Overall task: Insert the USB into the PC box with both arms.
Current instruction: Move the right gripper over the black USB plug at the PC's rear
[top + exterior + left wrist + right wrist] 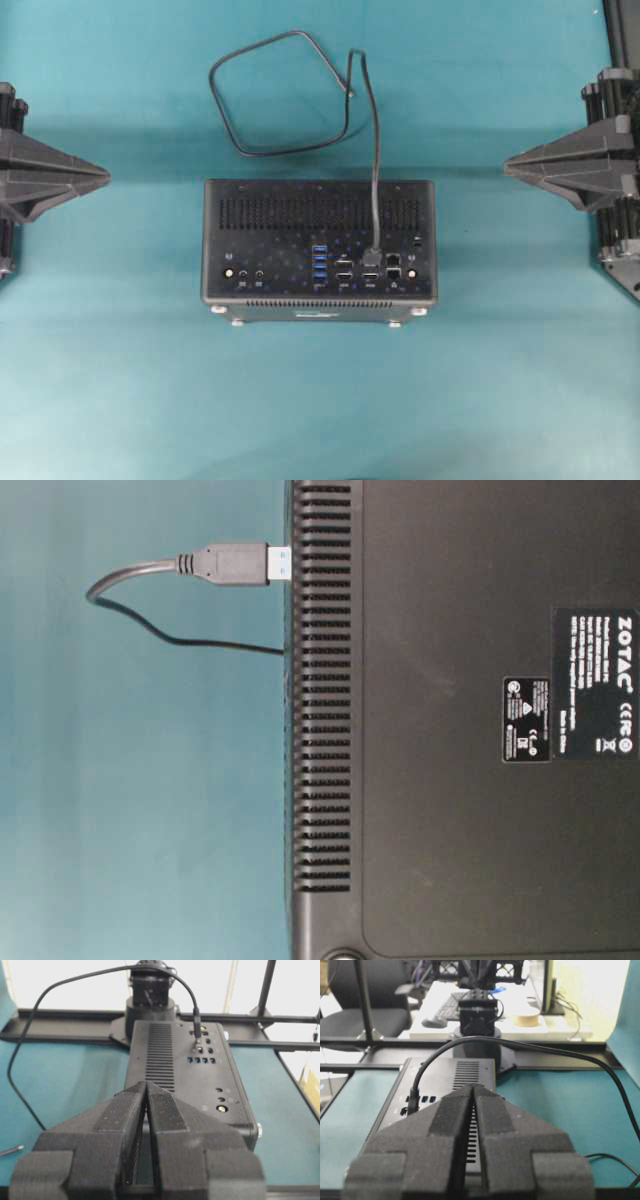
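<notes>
The PC box (pixel 320 215) lies in the middle of the teal table with its port face up. The USB plug (pixel 373 257) stands in a socket to the right of the blue ports, and its thin black cable (pixel 376 170) runs back into a loop behind the box. The table-level view shows the plug (pixel 235 564) only partly in the box (pixel 450 780), with a sliver of blue showing. My left gripper (pixel 105 178) is shut and empty at the left edge, well away from the box. My right gripper (pixel 508 165) is shut and empty at the right edge. Each wrist view looks over touching fingertips (pixel 146 1083) (pixel 473 1086) toward the box.
Black frame rails (pixel 65 1035) border the table's far sides. The cable's free metal-tipped end (pixel 10 1150) lies on the mat behind the box. A slack length of cable (pixel 615 1160) rests on the mat near the right gripper. Beyond the table stands a desk with a keyboard (pixel 447 1007).
</notes>
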{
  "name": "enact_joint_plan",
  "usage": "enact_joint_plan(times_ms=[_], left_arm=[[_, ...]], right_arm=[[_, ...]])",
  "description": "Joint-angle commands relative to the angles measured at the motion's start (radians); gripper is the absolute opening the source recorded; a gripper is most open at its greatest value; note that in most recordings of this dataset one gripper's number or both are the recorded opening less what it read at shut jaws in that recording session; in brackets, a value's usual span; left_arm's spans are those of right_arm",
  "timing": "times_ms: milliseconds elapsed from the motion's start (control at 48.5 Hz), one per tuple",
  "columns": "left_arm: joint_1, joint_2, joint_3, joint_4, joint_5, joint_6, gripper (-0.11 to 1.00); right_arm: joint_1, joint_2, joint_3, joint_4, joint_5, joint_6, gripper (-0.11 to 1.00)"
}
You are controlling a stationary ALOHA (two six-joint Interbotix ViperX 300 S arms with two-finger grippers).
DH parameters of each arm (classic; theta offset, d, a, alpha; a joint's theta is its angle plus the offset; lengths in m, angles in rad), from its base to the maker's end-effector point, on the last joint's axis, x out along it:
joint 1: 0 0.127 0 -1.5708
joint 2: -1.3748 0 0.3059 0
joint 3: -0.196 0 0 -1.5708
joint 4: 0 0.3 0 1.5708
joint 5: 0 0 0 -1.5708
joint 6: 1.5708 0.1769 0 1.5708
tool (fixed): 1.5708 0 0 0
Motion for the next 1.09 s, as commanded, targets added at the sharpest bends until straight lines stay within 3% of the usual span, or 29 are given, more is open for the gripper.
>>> enact_joint_plan(times_ms=[0, 62, 165, 268, 578, 867, 1073], left_arm=[[-0.035, 0.011, -0.058, 0.008, 0.031, -0.029, 0.1], [-0.041, 0.021, -0.097, 0.008, 0.091, -0.032, 0.05], [-0.04, 0.041, -0.147, 0.011, 0.202, -0.026, 0.0], [-0.037, 0.046, -0.158, 0.011, 0.25, -0.028, 0.0], [-0.038, 0.048, -0.173, 0.012, 0.259, -0.026, 0.0], [-0.043, 0.058, -0.252, 0.012, 0.342, -0.023, 0.0], [-0.043, 0.058, -0.245, 0.014, 0.403, -0.025, 0.0]], right_arm=[[0.02, -0.002, -0.012, 0.008, -0.008, 0.008, 0.14], [0.043, -0.015, -0.012, 0.029, -0.003, 0.026, 0.18], [0.066, -0.037, -0.009, 0.058, 0.029, 0.1, 0.07], [0.078, -0.037, -0.035, 0.057, 0.121, 0.15, 0.03], [0.081, 0.078, -0.282, 0.055, 0.577, 0.153, 0.03], [0.081, 0.262, -0.492, 0.052, 0.738, 0.163, 0.05], [0.089, 0.359, -0.617, 0.054, 0.95, 0.179, 0.12]])
